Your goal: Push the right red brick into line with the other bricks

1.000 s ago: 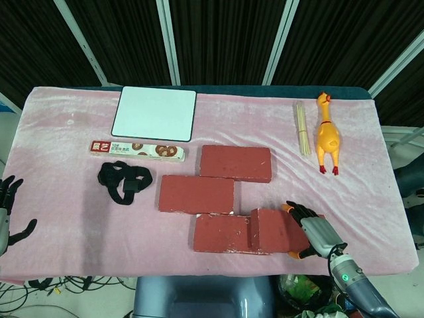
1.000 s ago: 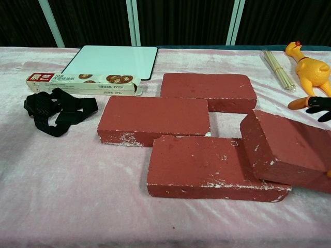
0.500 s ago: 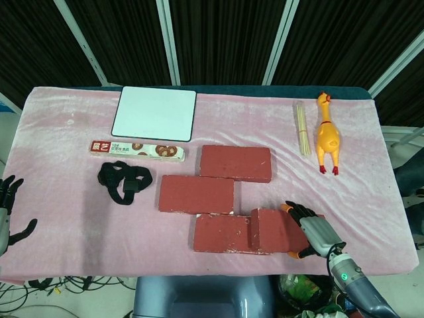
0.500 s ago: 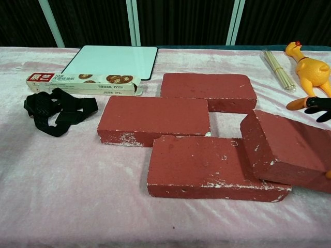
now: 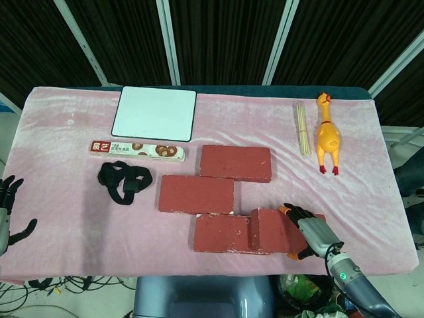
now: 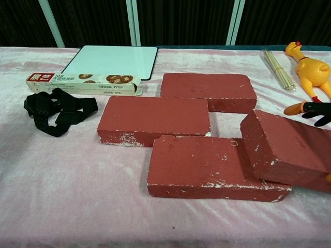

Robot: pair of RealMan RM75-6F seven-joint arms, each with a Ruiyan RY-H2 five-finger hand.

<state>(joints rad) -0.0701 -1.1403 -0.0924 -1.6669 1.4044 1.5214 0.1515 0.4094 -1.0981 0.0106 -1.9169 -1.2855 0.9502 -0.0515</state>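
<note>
Right robot hand [image 5: 310, 229] lies against the right end of the right red brick [image 5: 273, 229], fingers laid over the brick's far right edge; whether they clamp it or only press on it cannot be told. In the chest view only the dark fingertips [image 6: 316, 110] with an orange tip show at the right edge. The right red brick [image 6: 282, 150] sits tilted, its left end riding up on the right end of the near brick [image 6: 199, 165], near the bench's front edge. Behind and to the left lies the middle brick [image 5: 197, 193], and further back and right the far brick [image 5: 236, 163], the three forming a stepped row. Left robot hand [image 5: 8, 211] hangs at the far left edge off the pink-covered bench [image 5: 66, 218], fingers spread and holding nothing. On the left part of the bench lie a black strap [image 5: 124, 181], a long biscuit box [image 5: 137, 150] and a white board [image 5: 155, 113]. At the far right lie a bundle of wooden sticks [image 5: 302, 127] and, just beside it, a yellow rubber chicken [image 5: 327, 134].
</note>
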